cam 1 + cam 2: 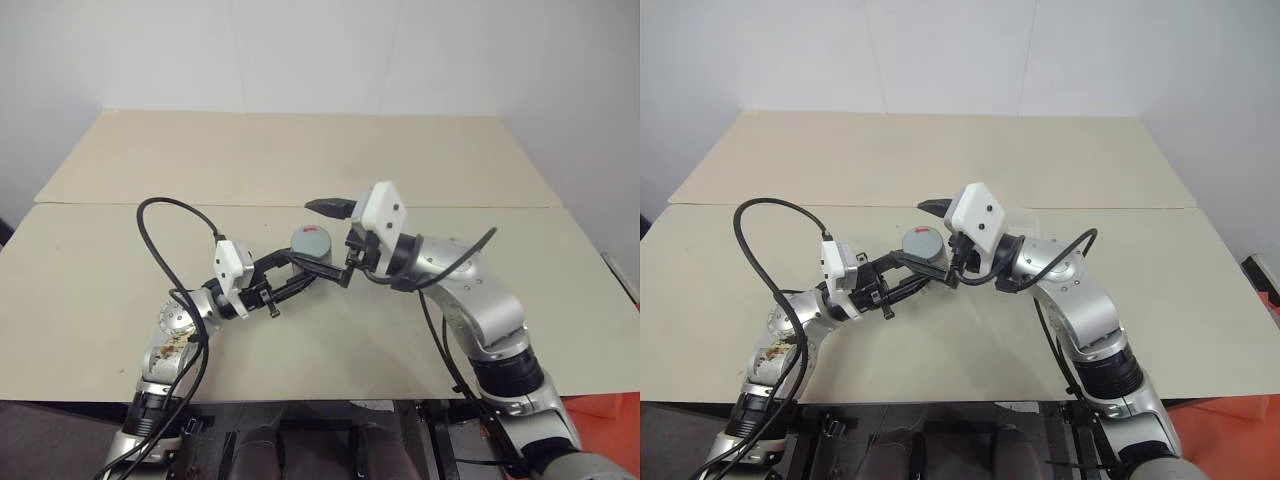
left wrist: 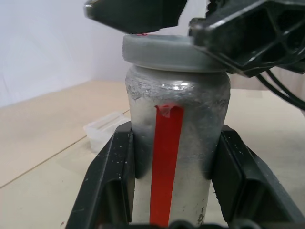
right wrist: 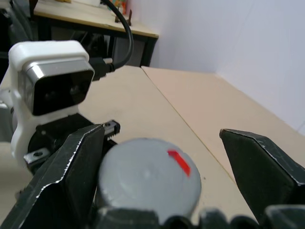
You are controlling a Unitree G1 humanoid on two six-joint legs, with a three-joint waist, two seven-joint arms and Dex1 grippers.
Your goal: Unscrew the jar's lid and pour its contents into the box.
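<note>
Jar: silvery metal cylinder with a red strip down its side, held upright above the table between the two arms. Judged light and rigid; the smooth, slightly dented wall looked slippery, so a firm squeeze low on the body seemed the right hold.

Left gripper: fingers closed on the jar's lower half, one against each side, well below the lid.

Lid: flat grey disc with a small red mark, seated on the jar and slightly overhanging the wall. Judged stiff, with a thin edge offering little purchase; best taken across its rim, square and level, or the fingers would likely skid when turned.

Right gripper: fingers spread wide to either side of the lid; whether either was touching the rim could not be told. No grip had been made.

Box: clear shallow plastic tray on the table beyond the jar, apart from it. Judged very light and liable to shift if knocked.

Contents: hidden inside the closed jar.

Unscrewing appeared not yet begun.
</note>
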